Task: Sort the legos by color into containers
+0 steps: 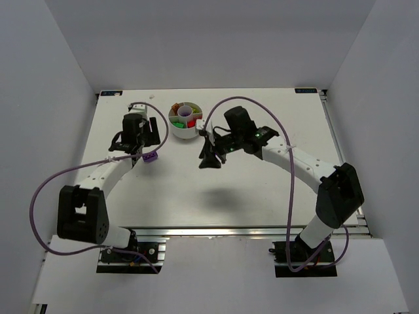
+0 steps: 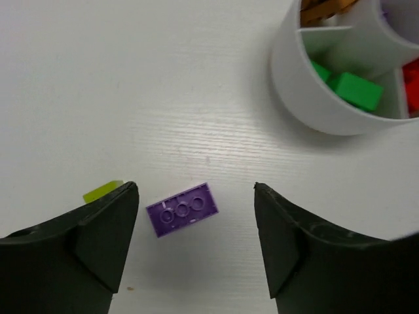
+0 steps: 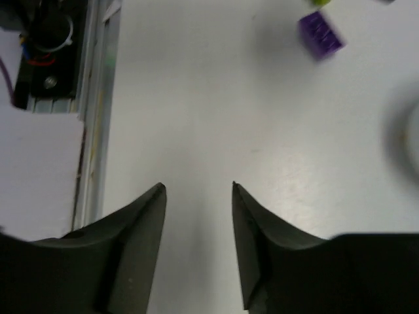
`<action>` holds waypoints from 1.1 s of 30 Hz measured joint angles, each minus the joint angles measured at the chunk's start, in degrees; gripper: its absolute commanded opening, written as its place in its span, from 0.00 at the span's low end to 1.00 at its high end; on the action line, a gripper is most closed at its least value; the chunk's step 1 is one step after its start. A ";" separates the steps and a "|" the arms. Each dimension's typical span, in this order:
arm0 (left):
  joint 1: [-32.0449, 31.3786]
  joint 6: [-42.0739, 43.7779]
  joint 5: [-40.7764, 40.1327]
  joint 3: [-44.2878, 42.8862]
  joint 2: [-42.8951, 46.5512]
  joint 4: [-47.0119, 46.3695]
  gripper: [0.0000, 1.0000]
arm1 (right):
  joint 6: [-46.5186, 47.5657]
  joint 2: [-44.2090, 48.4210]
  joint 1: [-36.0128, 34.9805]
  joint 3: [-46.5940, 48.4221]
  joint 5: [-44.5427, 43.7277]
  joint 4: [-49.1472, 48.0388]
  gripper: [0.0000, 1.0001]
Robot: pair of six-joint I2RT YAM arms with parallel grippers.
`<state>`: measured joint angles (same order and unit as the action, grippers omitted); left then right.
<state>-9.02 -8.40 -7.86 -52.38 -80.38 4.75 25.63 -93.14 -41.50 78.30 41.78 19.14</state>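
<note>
Your L gripper [image 2: 195, 188] stands wide, fingers well above the purple brick [image 2: 182, 209] w/o touching it. I'd say it's lined up for a pinch on the brick's ends. The lime brick [image 2: 103, 191] lies at its 9 o'clock, half hidden by a finger. The white dish [image 2: 288, 72] sits at 1 o'clock, w/ green bricks [image 2: 355, 90] and a red brick [image 2: 411, 82] in separate wedges. Your R gripper [image 3: 198, 186] is part open, empty, and on the move.

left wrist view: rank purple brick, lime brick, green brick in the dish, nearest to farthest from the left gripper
1. purple brick: lying on the table below the left gripper.
2. lime brick: just outside the finger at the view's left.
3. green brick: upper right, inside the white dish.
</note>
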 measured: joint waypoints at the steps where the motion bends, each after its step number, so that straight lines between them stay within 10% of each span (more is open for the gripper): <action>1: 0.15 -0.13 -1.38 -0.61 -1.29 1.36 0.85 | -0.11 -0.02 -0.24 -2.14 1.14 0.22 0.56; 9: 3.56 -3.87 -10.99 -3.10 -7.67 7.76 0.90 | -3.61 -0.90 0.90 -8.68 -0.92 -0.07 0.52; 33: 12.63 -10.32 -4.09 -5.88 -18.40 10.12 0.54 | -7.91 6.56 4.61 -11.74 -0.02 -7.04 0.48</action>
<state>3.62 -18.72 -11.94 -58.26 -98.78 14.87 17.72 -86.59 -36.88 66.57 41.76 12.10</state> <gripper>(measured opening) 0.568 0.489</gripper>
